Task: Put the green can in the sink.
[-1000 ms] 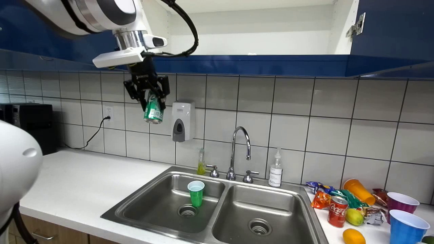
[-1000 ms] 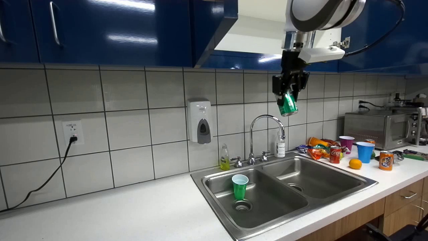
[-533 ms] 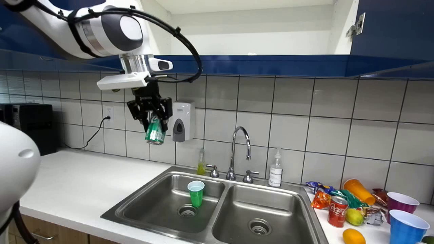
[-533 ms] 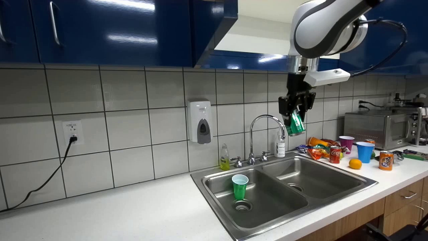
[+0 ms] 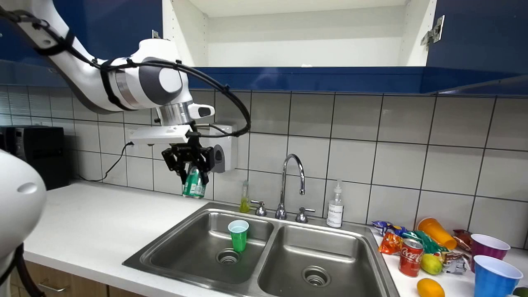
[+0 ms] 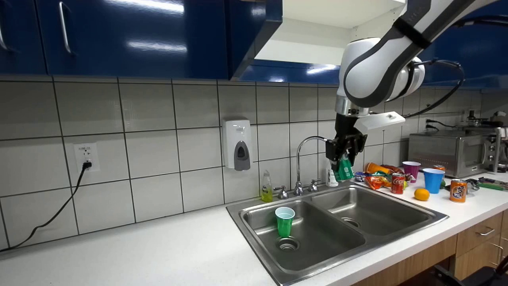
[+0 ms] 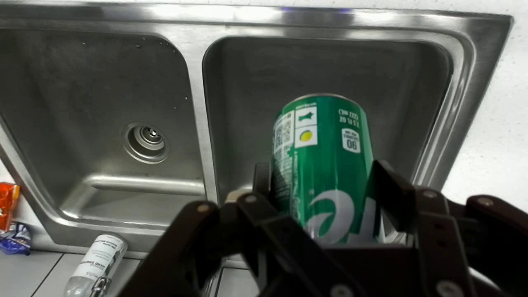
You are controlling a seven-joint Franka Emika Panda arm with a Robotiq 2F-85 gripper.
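Note:
The green can [image 5: 194,188] is held in the air, slightly tilted, by my gripper [image 5: 194,180]. In an exterior view the can [image 6: 344,171] and gripper [image 6: 343,160] appear in front of the tap's spout end. In the wrist view the gripper's [image 7: 321,177] fingers close on both sides of the can [image 7: 330,161], whose far end points out over a basin. The double-basin steel sink [image 7: 197,103] lies below; its rim also shows in an exterior view [image 5: 165,236]. The can hides part of that basin, including its drain.
A lighter green cup [image 5: 239,239] stands in a basin by the drain. The curved faucet [image 6: 298,167] rises behind the sink. A sanitizer bottle [image 7: 97,258] stands near it. A soap dispenser [image 6: 237,145] hangs on the wall. A red can [image 5: 411,258] and blue cup [image 5: 495,276] stand beside the sink.
The arm has come down steadily with the green can still in the gripper, from near the upper cabinet's edge to lower in front of the tiles. The sink and cup have not moved.

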